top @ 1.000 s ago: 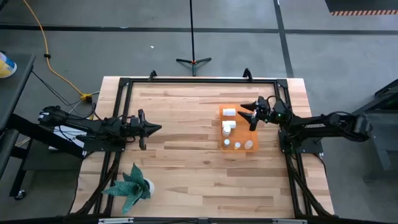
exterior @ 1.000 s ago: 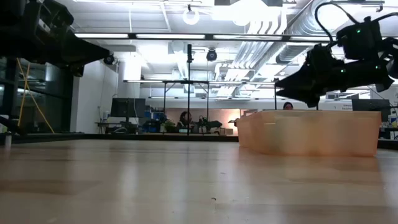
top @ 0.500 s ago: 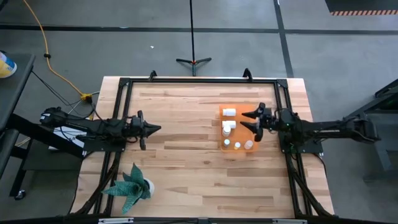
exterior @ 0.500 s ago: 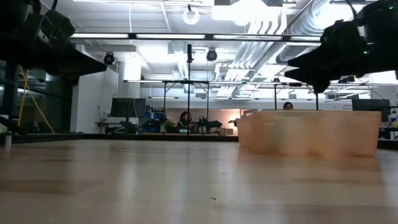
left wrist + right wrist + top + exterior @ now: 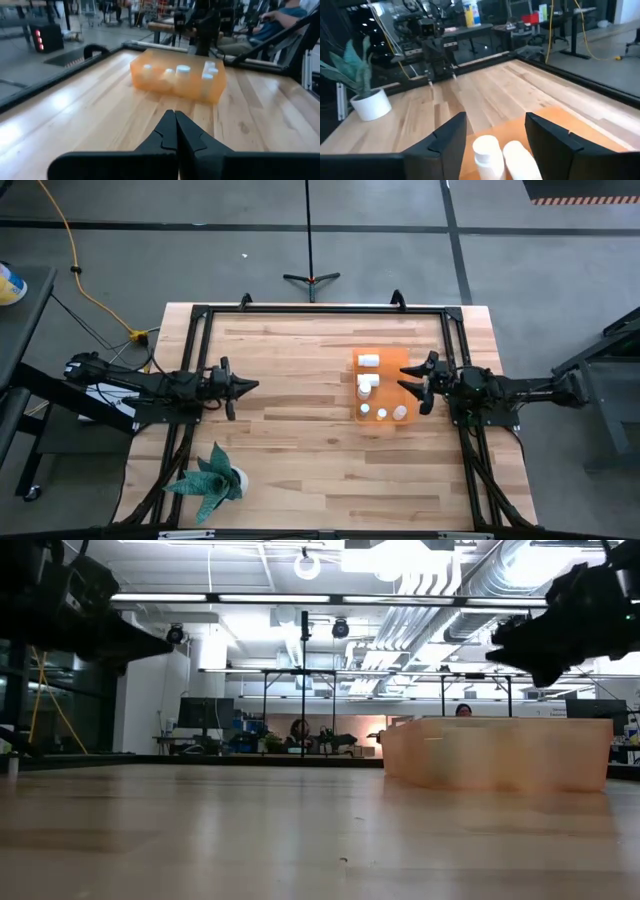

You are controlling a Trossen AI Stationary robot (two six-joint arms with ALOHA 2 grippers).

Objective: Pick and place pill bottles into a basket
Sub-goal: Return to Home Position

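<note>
The orange basket [image 5: 390, 360] stands on the right half of the table and holds several white pill bottles, among them one lying at its far end [image 5: 369, 360] and one upright [image 5: 365, 384]. My right gripper [image 5: 404, 377] hovers level over the basket's right wall, open and holding nothing. In its wrist view two bottles [image 5: 486, 149] show below the fingers on the basket's floor [image 5: 565, 127]. My left gripper [image 5: 256, 386] is shut and holds nothing, level above the table's left half and pointing at the basket [image 5: 177, 80].
A potted plant [image 5: 212, 478] stands at the table's near left corner. A black frame rail [image 5: 320, 309] runs around the table's edges. Bare wood lies between the two grippers. People sit in the room beyond the table [image 5: 298, 730].
My right gripper has drawn back above the basket toward the table's right edge, staying about level, and has swung a little toward the near edge.
</note>
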